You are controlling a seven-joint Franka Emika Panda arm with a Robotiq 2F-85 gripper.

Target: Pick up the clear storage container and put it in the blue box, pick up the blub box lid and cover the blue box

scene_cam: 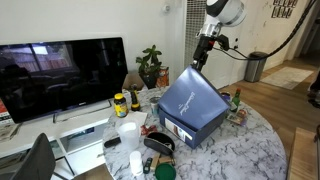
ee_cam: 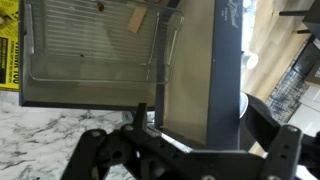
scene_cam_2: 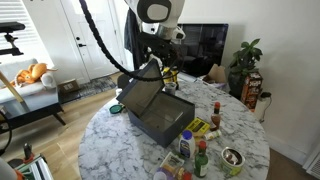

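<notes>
My gripper (scene_cam: 197,62) is open at the top edge of the blue box lid (scene_cam: 192,98), which is tilted over the blue box (scene_cam: 185,131) on the round marble table. In an exterior view the lid (scene_cam_2: 138,95) leans over the near side of the box (scene_cam_2: 165,125), below the gripper (scene_cam_2: 151,68). In the wrist view the lid (ee_cam: 227,70) runs edge-on between my fingers (ee_cam: 200,122). The clear storage container (ee_cam: 90,50) sits inside the box beyond it.
Bottles (scene_cam_2: 203,155), a bowl (scene_cam_2: 232,157) and snack packets crowd one side of the table (scene_cam_2: 110,150). A white cup (scene_cam: 128,132), a yellow-lidded jar (scene_cam: 120,103) and a potted plant (scene_cam: 150,66) stand near the box. A TV (scene_cam: 60,75) stands behind.
</notes>
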